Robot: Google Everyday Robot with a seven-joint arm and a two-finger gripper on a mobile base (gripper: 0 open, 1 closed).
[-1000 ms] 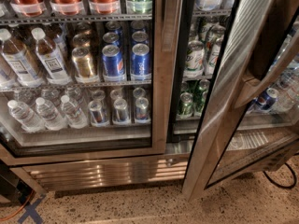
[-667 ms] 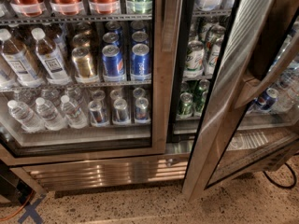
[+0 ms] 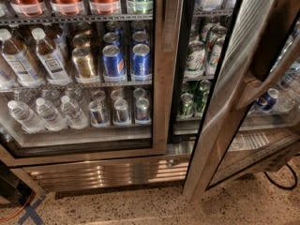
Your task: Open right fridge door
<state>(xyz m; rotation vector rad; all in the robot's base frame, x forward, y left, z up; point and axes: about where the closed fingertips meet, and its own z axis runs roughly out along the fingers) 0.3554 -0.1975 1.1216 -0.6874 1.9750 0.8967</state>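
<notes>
- The right fridge door [image 3: 228, 90] is standing swung open, its steel frame slanting from the top right down to the floor [image 3: 140, 210].
- The gripper [image 3: 275, 34] is out of view; I cannot see its state.
- Green-and-white cans [image 3: 194, 60] are sitting on 2 shelves in the uncovered compartment.

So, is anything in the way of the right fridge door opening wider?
Nothing visible blocks the right fridge door, already swung out. A black cable lies on the floor beside it. The gripper is not in view.
</notes>
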